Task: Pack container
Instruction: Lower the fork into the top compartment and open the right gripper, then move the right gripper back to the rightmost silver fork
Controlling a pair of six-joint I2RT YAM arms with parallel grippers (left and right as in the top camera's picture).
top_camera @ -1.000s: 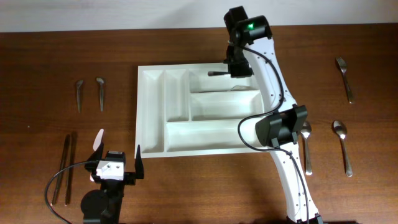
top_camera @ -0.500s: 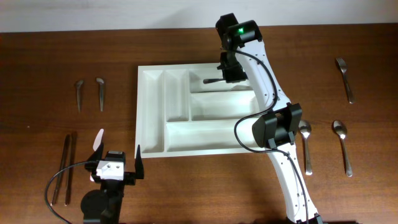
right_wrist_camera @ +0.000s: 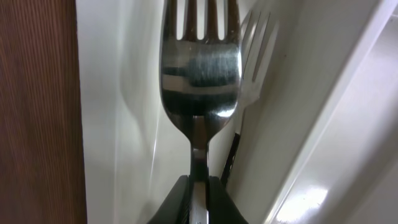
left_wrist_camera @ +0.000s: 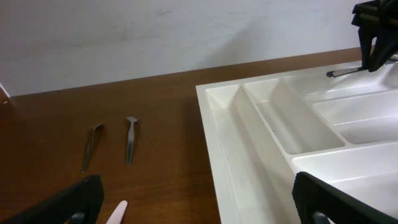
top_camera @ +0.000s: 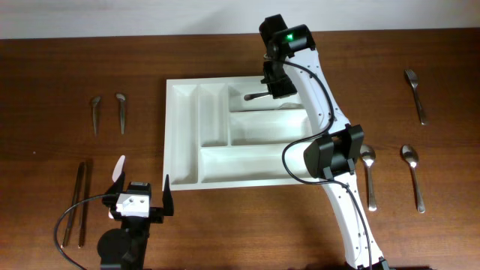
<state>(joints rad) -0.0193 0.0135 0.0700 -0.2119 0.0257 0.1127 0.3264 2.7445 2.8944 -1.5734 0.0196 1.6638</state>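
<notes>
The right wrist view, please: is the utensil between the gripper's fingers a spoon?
No, the right gripper is closed on the handle of a fork, whose separate tines show plainly at its head.

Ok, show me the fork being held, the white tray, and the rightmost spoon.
fork [right_wrist_camera: 200,68], right wrist view, on its head below the tines.
tray [top_camera: 247,160], overhead view, on the bare floor of a long compartment.
spoon [top_camera: 408,154], overhead view, on its bowl.

The left hand [top_camera: 142,180] sits parked with fingers spread wide, while the far-stretched right hand [right_wrist_camera: 198,188] pinches a fork [right_wrist_camera: 200,68].
</notes>
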